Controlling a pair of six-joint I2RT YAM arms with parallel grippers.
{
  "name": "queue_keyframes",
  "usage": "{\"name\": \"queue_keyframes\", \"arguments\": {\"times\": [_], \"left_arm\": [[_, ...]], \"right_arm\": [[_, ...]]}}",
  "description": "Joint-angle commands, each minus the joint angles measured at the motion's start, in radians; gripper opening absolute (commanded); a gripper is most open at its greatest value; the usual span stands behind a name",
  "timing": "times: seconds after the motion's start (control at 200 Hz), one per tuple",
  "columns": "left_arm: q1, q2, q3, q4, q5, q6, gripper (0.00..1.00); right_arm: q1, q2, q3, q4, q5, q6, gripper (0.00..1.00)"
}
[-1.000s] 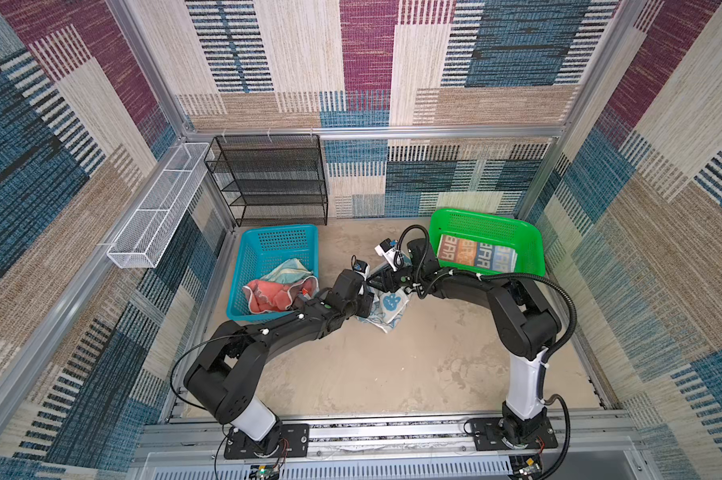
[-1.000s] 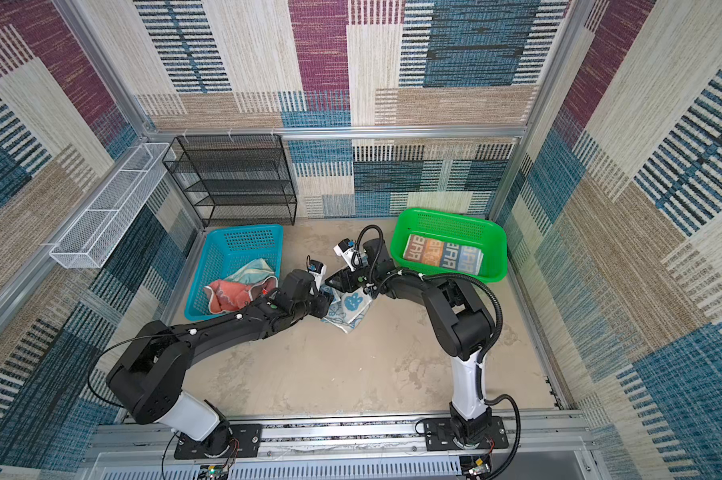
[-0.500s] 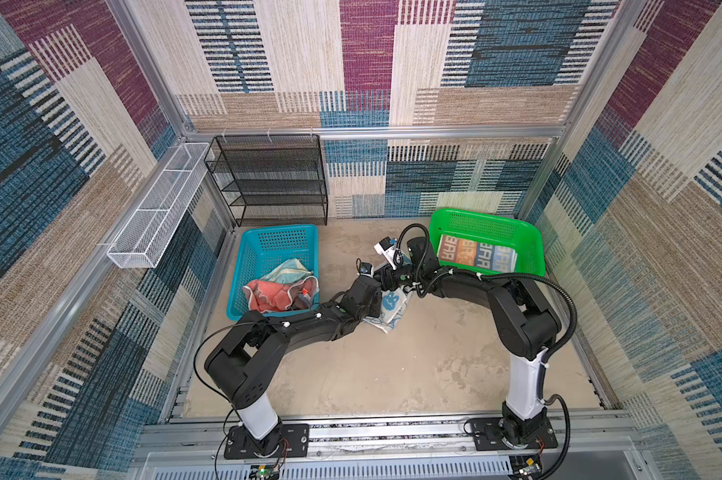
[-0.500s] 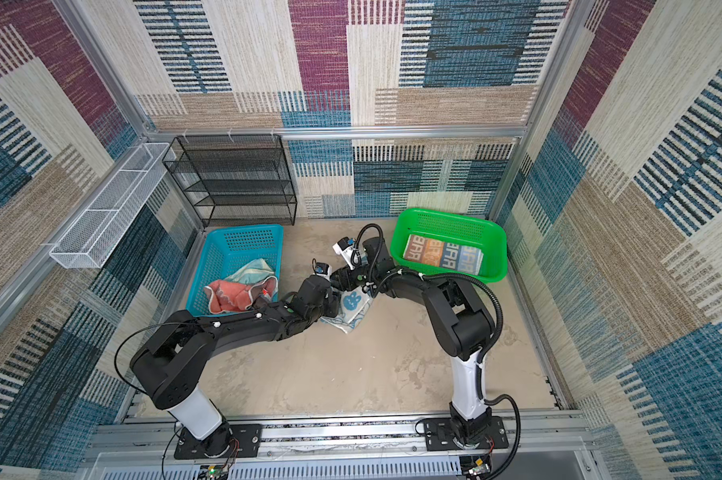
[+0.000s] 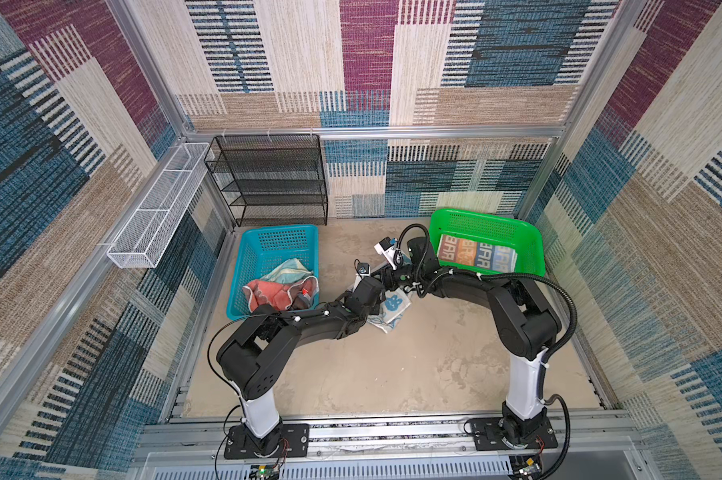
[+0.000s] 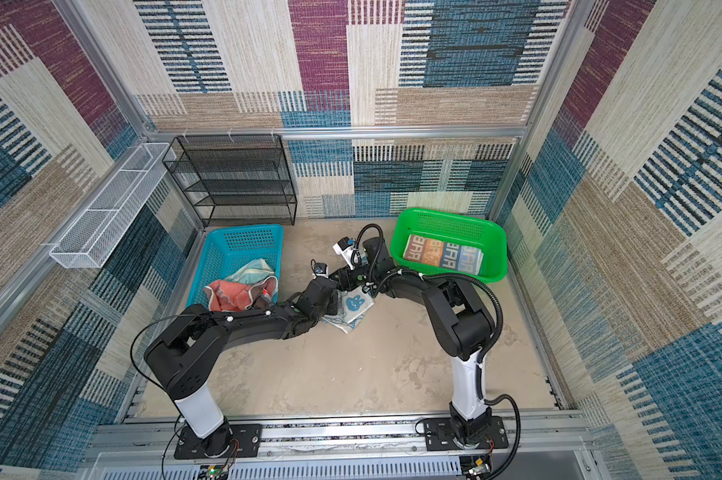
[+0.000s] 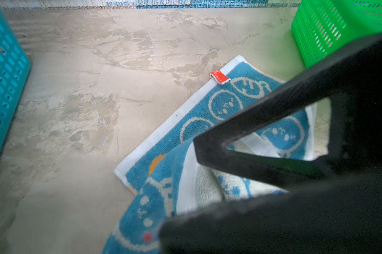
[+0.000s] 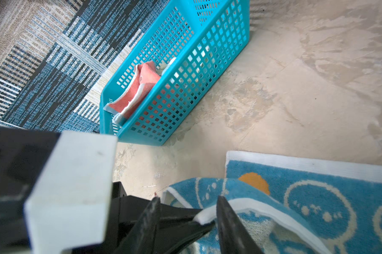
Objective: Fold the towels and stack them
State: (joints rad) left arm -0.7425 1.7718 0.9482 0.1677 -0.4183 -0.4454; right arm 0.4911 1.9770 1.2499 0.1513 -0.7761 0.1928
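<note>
The blue basket point(image 5: 243, 266) is sitting at 9 o'clock from the centre of the bench point(image 5: 392, 374). It is holding 2 crumpled cloths: the coral towel point(image 5: 268, 293) and, at 12 o'clock from it, the pale blue towel point(image 5: 288, 269). Neither is folded yet.

At the centre, the left claw point(image 7: 196, 145) is clenching on the white hem of a raised flap of the rabbit towel point(image 5: 394, 305). That towel is lying part folded on the bench, with the flap lifted over the rest. The right claw point(image 8: 188, 198), coming in from 3 o'clock, is standing with its fingers apart around the same hem and is not visibly pinching it.

At 2 o'clock the green basket point(image 5: 536, 249) is holding the lettered towel point(image 5: 475, 255), folded flat as the base of the stack.

I am judging 1 of the 4 towels done, the 2nd in mid fold, and 2 more waiting to be folded and stacked.
</note>
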Motion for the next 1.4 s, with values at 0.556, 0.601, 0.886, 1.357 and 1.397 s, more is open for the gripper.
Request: {"name": "queue_keyframes", "arguments": {"times": [0.556,0.601,0.886,1.357,1.397], "left_arm": [[0.002,-0.131,-0.057,-0.045,-0.063,0.152,0.00],[0.002,-0.140,-0.058,-0.058,-0.069,0.158,0.00],[0.002,-0.164,-0.080,-0.087,-0.089,0.163,0.00],[0.002,-0.136,-0.075,-0.087,-0.068,0.152,0.00],[0.002,-0.133,-0.074,-0.088,-0.069,0.152,0.00]], "right_arm": [[-0.088,-0.239,-0.205,-0.178,0.350,-0.160,0.46],[-0.096,-0.263,-0.234,-0.189,0.371,-0.173,0.46],[-0.109,-0.303,-0.336,-0.214,0.419,-0.192,0.45],[-0.108,-0.158,-0.296,-0.106,0.325,-0.166,0.46],[-0.109,-0.152,-0.291,-0.102,0.325,-0.166,0.46]]}}
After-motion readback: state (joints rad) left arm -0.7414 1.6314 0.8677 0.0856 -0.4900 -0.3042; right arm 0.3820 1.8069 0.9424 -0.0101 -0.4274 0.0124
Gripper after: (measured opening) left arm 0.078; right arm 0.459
